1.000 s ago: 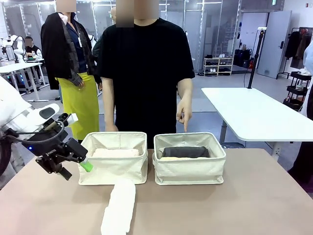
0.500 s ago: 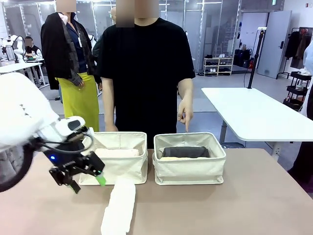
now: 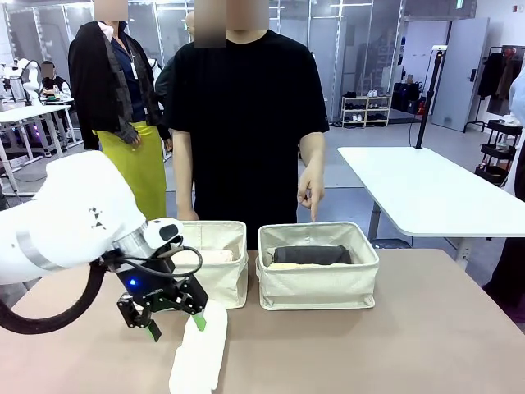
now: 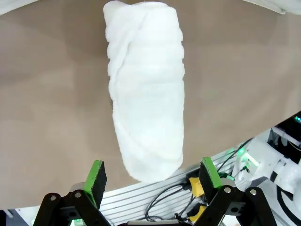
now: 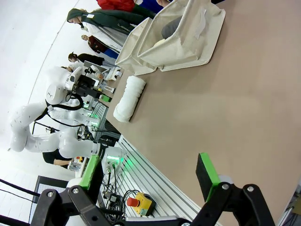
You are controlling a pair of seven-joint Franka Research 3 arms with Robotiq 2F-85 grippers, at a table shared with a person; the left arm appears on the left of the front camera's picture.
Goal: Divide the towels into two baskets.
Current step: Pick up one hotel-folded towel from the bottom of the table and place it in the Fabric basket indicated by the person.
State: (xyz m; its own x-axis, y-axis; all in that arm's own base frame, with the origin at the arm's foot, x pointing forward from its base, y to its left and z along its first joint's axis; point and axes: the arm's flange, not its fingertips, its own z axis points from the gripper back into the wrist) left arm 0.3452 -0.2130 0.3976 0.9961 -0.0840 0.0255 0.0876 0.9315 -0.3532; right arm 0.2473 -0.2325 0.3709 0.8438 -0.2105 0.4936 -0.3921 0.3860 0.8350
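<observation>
Left gripper (image 3: 175, 327) spread wide, green pads apart, nothing between them; hovering well above the table (image 3: 426, 345) at the far end of the white towel (image 3: 199, 351). Seen from the left wrist: fingers (image 4: 97, 175) parted to either side of the towel's near end (image 4: 146, 89), not touching it.

Right gripper (image 5: 151, 174) also spread open, empty, poised over bare tabletop well apart from the towels.

White towel lying loose on the table, lengthwise toward the robot, just in front of the left basket (image 3: 217, 279). From the right wrist, same towel (image 5: 128, 98) small and far off, beside the baskets (image 5: 178, 40).

Left basket partly hidden behind the left arm; pale towel (image 3: 215, 256) inside, colour hard to tell. Right basket (image 3: 318, 283) close beside it, holding a dark grey towel (image 3: 312, 255) on top and a pale yellow one (image 3: 287, 266) peeking out beneath.

Person in black standing behind the baskets, hand (image 3: 308, 190) pointing one finger down at the right basket's far rim.
</observation>
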